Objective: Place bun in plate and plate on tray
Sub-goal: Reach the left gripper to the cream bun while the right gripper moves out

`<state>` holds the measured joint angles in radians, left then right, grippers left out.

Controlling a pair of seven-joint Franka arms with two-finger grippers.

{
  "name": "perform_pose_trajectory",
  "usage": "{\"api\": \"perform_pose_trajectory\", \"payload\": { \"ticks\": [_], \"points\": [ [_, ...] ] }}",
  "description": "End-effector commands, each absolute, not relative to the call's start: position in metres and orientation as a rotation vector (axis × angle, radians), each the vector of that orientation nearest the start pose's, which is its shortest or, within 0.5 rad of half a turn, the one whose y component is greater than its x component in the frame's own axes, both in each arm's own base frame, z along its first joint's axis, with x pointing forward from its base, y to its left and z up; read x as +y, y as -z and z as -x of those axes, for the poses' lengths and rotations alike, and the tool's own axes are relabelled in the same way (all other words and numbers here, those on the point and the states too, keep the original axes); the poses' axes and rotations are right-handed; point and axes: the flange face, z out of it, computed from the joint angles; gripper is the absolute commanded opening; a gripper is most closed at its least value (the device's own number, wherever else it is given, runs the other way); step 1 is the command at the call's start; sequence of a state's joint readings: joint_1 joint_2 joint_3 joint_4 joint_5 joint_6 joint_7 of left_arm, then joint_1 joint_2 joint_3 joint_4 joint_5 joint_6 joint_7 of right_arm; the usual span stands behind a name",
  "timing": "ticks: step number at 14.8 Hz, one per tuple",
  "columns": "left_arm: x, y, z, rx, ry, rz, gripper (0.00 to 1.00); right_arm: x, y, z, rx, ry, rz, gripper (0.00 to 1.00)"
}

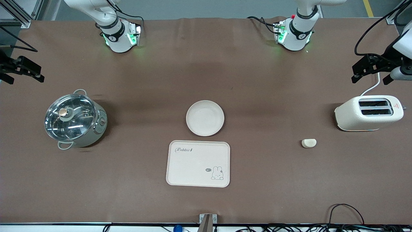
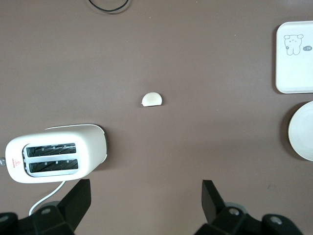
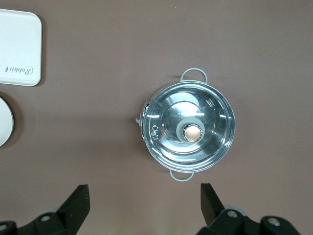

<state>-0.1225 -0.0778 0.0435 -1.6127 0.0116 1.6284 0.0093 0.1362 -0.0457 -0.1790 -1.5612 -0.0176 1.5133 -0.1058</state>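
A brown cloth (image 1: 206,80) covers the whole table, with a grey floor showing past its edge by the arm bases and cables along the front edge.

The bun (image 1: 309,143) lies on the cloth toward the left arm's end, its long axis running along the table's length, one end rounded and the other looking blunter. It sits nearer the front camera than the cream toaster (image 1: 368,113) and well apart from the plate (image 1: 205,118), which is empty at mid-table. The tray (image 1: 198,163) lies just beside the plate, nearer the camera, its "Rabbit" script reading upright from there.

The left gripper (image 2: 145,203) hangs high with its jaws spread wide and empty; the bun lies out ahead of the gap between them. The right gripper (image 3: 145,203) waits likewise, jaws wide and empty, over a lidded steel pot (image 1: 74,120).
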Motion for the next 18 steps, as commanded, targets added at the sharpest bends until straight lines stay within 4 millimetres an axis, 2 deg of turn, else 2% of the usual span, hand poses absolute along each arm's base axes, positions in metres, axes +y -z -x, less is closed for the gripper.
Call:
{"api": "perform_pose_trajectory", "payload": {
  "ticks": [1, 3, 4, 5, 7, 8, 9, 11, 13, 14, 16, 18],
  "points": [
    [-0.04, -0.661, -0.536, 0.152, 0.144, 3.139, 1.0, -0.028, -0.653, -0.53, -0.097, 0.001, 3.165, 1.0],
    [-0.04, -0.661, -0.537, 0.121, 0.147, 3.152, 1.0, -0.028, -0.654, -0.53, -0.096, 0.003, 3.165, 1.0],
    [-0.039, -0.65, -0.542, 0.123, 0.113, 3.151, 1.0, -0.028, -0.654, -0.53, -0.096, 0.003, 3.165, 1.0],
    [-0.042, -0.626, -0.552, 0.142, 0.042, 3.137, 1.0, -0.029, -0.652, -0.531, -0.094, 0.001, 3.166, 1.0],
    [-0.046, -0.542, -0.592, 0.149, -0.159, 3.121, 1.0, -0.027, -0.648, -0.533, -0.093, -0.008, 3.155, 1.0],
    [-0.05, -0.489, -0.616, 0.156, -0.215, 3.107, 1.0, -0.025, -0.641, -0.538, -0.095, -0.026, 3.151, 1.0],
    [-0.054, -0.446, -0.634, 0.161, -0.221, 3.106, 1.0, -0.02, -0.627, -0.546, -0.103, -0.067, 3.138, 1.0],
    [-0.058, -0.375, -0.657, 0.161, -0.157, 3.114, 1.0, -0.004, -0.596, -0.566, -0.12, -0.107, 3.084, 1.0],
    [-0.059, -0.307, -0.665, 0.163, -0.068, 3.115, 1.0, 0.013, -0.563, -0.586, -0.14, -0.148, 3.057, 1.0],
    [-0.057, -0.281, -0.662, 0.168, -0.027, 3.112, 1.0, 0.019, -0.552, -0.594, -0.15, -0.137, 3.056, 1.0],
    [-0.055, -0.242, -0.65, 0.173, 0.028, 3.11, 1.0, 0.039, -0.53, -0.608, -0.189, -0.129, 3.064, 1.0],
    [-0.053, -0.224, -0.638, 0.176, 0.045, 3.11, 1.0, 0.06, -0.509, -0.617, -0.228, -0.145, 3.058, 1.0]
  ]
}}
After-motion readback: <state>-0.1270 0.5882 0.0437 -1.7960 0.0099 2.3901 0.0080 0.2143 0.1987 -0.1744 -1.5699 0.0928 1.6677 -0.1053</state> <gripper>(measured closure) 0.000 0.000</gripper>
